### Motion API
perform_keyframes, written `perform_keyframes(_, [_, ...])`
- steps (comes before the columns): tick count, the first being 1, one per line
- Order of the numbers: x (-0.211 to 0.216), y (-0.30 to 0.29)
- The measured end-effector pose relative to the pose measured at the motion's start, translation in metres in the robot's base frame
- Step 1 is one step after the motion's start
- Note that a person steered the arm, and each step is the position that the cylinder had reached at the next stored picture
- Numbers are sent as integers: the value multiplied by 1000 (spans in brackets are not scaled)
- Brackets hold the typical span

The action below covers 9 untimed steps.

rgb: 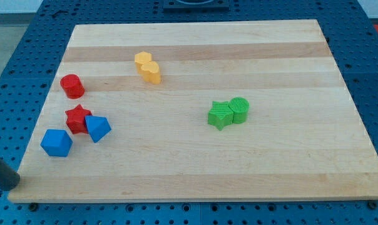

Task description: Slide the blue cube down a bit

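Tip [12, 182] below-left of blue cube [56, 143]

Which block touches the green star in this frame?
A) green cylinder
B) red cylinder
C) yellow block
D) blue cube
A: the green cylinder sits right against the green star on its right side, while all the other blocks lie far off toward the view's left.

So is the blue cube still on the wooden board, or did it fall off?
On. The blue cube sits flat on the board, inside its left edge. My tip is beside its lower left, not touching.
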State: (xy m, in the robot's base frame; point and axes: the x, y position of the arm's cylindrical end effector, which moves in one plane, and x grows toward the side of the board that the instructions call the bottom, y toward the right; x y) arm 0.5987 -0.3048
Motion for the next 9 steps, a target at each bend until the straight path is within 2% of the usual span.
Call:
perform_keyframes(1, [0,0])
perform_keyframes(6, [-103,14])
perform_keyframes(7, [-101,46])
perform_keyframes(9, [-71,83])
